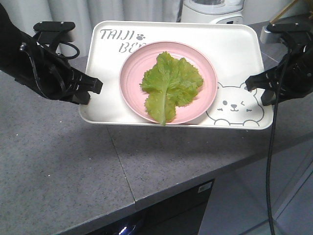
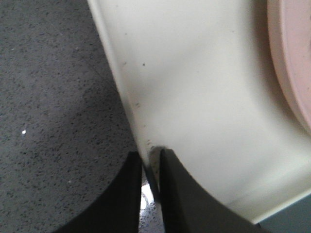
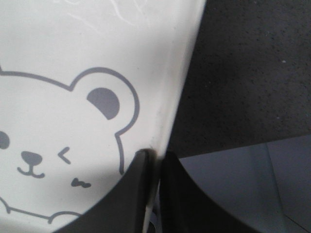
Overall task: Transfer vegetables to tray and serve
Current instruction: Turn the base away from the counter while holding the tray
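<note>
**Grey counter [image 1: 63, 161], tray [image 1: 234, 44] gripped at both ends: loading done, serving to go**

Nearest, dark cabinet front [image 1: 186, 215] under the counter's near edge, with a black cable [image 1: 270, 147] hanging down at the right. Further in, bare speckled stone, then the tray's near rim with a thin shadow below it; raised well clear of the stone. At the tray's left edge, left gripper [image 1: 95, 88], clenched on the rim; from the left wrist view, rim pinched tight between the two dark fingers [image 2: 184, 204]. At the right edge, just beside the winking bear [image 1: 234, 105], right gripper [image 1: 252, 83] clamped on the rim in the same way, its two dark tips closed with the rim between; paler floor [image 3: 252, 184] in view past the counter's edge on that side. On the tray, toward its middle, round pink plate [image 1: 132, 93], and on the plate the vegetables [image 1: 171, 81]: one bright green lettuce leaf lying flat, pale stalk end reaching just over the plate's near rim. Beyond, grey lettering [image 1: 117, 35] at the tray's far left corner, then a white appliance base [image 1: 212, 12] and pale curtain [image 1: 98, 10] at the back.

Judged from all this: transfer finished, leaf aboard by way of the plate, both grips set. Left to do: carrying and serving, with the tray kept level against any sliding of plate or leaf
</note>
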You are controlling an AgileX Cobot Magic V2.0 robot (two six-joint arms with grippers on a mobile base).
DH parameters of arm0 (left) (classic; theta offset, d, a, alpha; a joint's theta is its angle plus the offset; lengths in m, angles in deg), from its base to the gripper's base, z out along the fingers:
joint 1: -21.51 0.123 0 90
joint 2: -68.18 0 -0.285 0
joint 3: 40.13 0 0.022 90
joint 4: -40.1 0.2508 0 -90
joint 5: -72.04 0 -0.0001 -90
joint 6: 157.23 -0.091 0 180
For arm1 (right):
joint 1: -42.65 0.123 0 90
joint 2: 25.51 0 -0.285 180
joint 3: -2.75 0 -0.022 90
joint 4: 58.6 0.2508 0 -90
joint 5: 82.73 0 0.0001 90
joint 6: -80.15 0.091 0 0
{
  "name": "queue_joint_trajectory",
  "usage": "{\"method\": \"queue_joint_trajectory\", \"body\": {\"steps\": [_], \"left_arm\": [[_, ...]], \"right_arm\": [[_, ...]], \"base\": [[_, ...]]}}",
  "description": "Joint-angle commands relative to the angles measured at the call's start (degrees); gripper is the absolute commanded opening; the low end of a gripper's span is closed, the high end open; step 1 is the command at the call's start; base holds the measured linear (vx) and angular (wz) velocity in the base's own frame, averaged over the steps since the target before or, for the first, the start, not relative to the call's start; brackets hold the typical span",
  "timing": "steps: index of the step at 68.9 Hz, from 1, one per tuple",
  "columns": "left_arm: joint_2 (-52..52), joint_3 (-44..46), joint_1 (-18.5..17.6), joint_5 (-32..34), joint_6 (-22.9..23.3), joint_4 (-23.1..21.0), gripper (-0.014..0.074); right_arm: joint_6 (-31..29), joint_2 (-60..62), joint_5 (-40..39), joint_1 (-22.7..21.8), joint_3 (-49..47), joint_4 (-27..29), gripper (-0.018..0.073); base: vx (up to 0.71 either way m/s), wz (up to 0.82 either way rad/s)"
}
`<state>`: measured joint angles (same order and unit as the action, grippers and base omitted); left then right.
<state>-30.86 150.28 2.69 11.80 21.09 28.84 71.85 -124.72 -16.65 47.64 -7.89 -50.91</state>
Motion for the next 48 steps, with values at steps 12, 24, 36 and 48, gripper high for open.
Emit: {"method": "queue_joint_trajectory", "body": {"steps": [12,24,36,48], "left_arm": [[2.6,1.9,-2.0,6.5,-1.7,-11.0,-0.0006],[2.6,1.9,-2.0,6.5,-1.7,-11.0,-0.0006],[2.6,1.9,-2.0,6.5,-1.7,-11.0,-0.0006],[2.6,1.9,-2.0,6.5,-1.7,-11.0,-0.0006]], "right_arm": [[-2.3,2.8,-3.4,1.5,-1.5,11.2,-0.0008],[-2.3,2.8,-3.4,1.5,-1.5,11.2,-0.0008],[-2.3,2.8,-3.4,1.5,-1.5,11.2,-0.0008],[-2.3,2.8,-3.4,1.5,-1.5,11.2,-0.0008]], "base": [[-0.01,-0.25],[-0.01,-0.26],[-0.01,-0.27],[-0.01,-0.27]]}}
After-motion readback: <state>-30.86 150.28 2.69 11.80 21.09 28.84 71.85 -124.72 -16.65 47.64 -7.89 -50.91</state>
